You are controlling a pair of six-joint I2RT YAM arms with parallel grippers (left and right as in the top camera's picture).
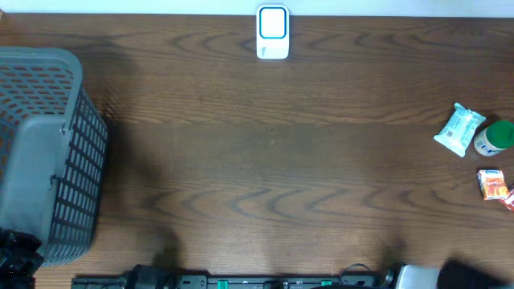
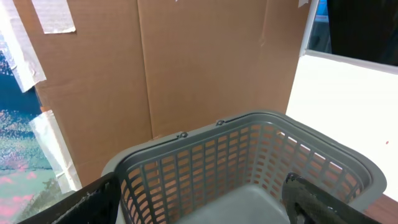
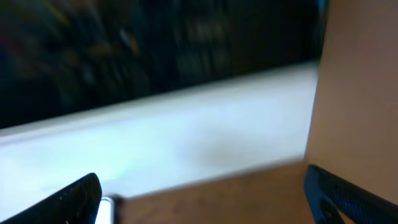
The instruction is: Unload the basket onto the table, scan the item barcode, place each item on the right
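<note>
Four grocery items sit grouped near the right edge of a dark wood table (image 1: 273, 160): a white packet (image 1: 459, 129), a green-capped bottle (image 1: 494, 138) touching it, and an orange and a red packet (image 1: 491, 182) just below them. None is held. The white scanner (image 1: 273, 32) stands at the top centre of the overhead frame, well apart from all four. A grey slatted basket (image 1: 80, 177) fills the left side. In the left wrist view, the left gripper (image 2: 202, 196) hangs over the basket's rim, fingers spread wide and holding nothing, with brown cardboard (image 2: 205, 62) behind. The right gripper (image 3: 202, 186), seen in a blurred frame, also has its fingers wide apart with nothing between them.
</note>
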